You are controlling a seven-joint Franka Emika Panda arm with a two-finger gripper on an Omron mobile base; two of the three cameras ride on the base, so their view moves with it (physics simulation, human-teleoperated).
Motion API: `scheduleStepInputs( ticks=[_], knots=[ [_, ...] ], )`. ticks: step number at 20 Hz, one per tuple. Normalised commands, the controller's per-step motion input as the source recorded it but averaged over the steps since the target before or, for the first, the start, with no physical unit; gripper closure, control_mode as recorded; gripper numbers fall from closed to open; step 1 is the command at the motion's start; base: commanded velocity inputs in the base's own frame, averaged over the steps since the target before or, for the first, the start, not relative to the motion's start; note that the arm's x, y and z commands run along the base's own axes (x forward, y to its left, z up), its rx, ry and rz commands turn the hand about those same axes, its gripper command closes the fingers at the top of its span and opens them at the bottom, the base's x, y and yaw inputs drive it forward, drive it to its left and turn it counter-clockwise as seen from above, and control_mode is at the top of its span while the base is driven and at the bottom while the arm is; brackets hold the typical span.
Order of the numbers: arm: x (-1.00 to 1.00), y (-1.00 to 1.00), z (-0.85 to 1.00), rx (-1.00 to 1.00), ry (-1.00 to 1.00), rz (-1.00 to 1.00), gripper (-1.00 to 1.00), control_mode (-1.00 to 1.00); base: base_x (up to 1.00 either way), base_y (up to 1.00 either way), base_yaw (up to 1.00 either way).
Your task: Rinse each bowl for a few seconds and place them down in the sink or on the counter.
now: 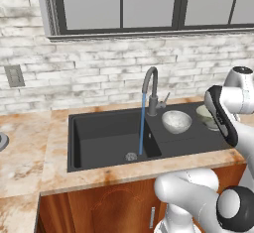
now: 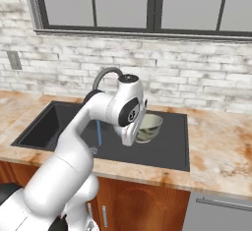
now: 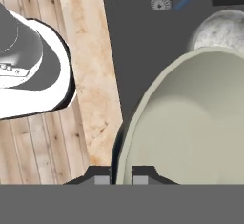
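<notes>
My gripper (image 3: pixel 121 178) is shut on the rim of a pale whitish bowl (image 3: pixel 190 123), one finger inside the rim and one outside. That bowl (image 1: pixel 206 115) (image 2: pixel 150 127) is over the flat right section of the black sink (image 1: pixel 99 138), partly hidden by my arm; whether it rests there or hangs just above, I cannot tell. A second bowl (image 1: pixel 176 121) (image 3: pixel 221 30) with a mottled grey speckled inside sits on the same section, beside the grey gooseneck tap (image 1: pixel 151 86). A thin blue stream of water (image 1: pixel 142 128) falls into the deep basin near the drain (image 1: pixel 131 156).
The marbled beige-orange counter (image 1: pixel 30 152) surrounds the sink, with wide room to the right (image 2: pixel 221 146). Behind stands a white brick wall with an outlet (image 1: pixel 14 76) and a window above. Brown cabinets (image 1: pixel 114 207) lie below the front edge.
</notes>
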Motion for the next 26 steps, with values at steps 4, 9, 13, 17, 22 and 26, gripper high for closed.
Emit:
scheduleStepInputs(
  ticks=[4,9,13,17,22,26],
  knots=[
    [0.15,-0.23,-0.26,0.01,0.04,0.05,1.0,-1.0,0.0,0.0,0.0],
    [0.16,-0.23,-0.2,0.01,0.02,0.05,1.0,-1.0,0.0,0.0,0.0],
    [0.18,-0.26,-0.08,0.0,0.0,0.05,1.0,-1.0,0.0,0.0,0.0],
    [0.17,-0.24,-0.11,0.0,0.0,0.05,1.0,-1.0,0.0,0.0,0.0],
    [0.15,-0.17,-0.19,0.0,0.0,0.05,1.0,-1.0,0.0,0.0,0.0],
    [0.15,-0.1,-0.18,0.0,0.0,0.04,1.0,-1.0,0.0,0.0,0.0]
  ],
)
